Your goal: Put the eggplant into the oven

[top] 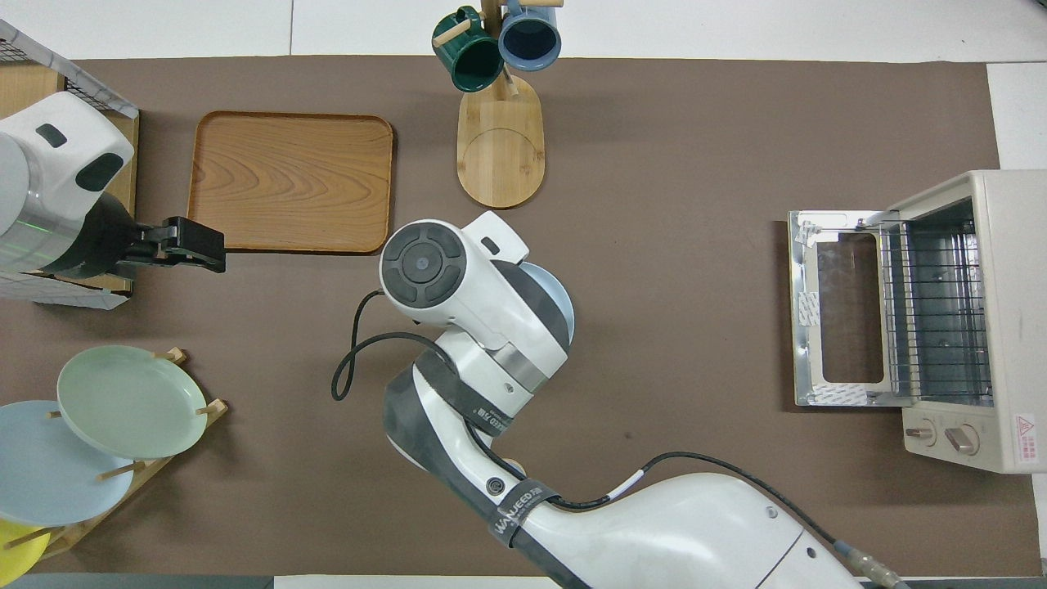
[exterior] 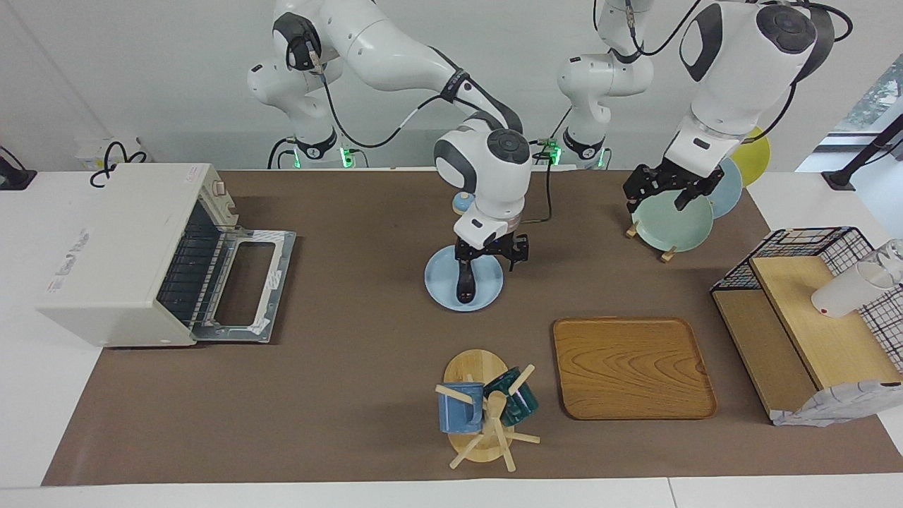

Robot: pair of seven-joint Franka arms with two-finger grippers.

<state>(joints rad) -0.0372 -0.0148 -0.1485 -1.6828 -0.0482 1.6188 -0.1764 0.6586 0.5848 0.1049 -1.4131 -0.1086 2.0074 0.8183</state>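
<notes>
The eggplant [exterior: 465,286] is a dark, slim shape lying on a light blue plate [exterior: 437,282] in the middle of the table. My right gripper [exterior: 491,259] is low over the plate, at the eggplant's end nearer to the robots; I cannot tell whether it touches it. In the overhead view my right arm's wrist hides the eggplant, and only the plate's rim [top: 564,307] shows. The cream-white oven [exterior: 120,254] stands at the right arm's end of the table with its door [exterior: 247,286] folded down flat; its wire rack [top: 941,311] shows. My left gripper [exterior: 663,190] waits high up near the wooden tray's edge.
A plate rack [exterior: 670,222] holds green, blue and yellow plates near the left arm's base. A wooden tray [exterior: 631,367] and a mug tree [exterior: 487,409] with two mugs lie farther from the robots. A wire-and-wood shelf [exterior: 804,324] holds a white cup [exterior: 846,289].
</notes>
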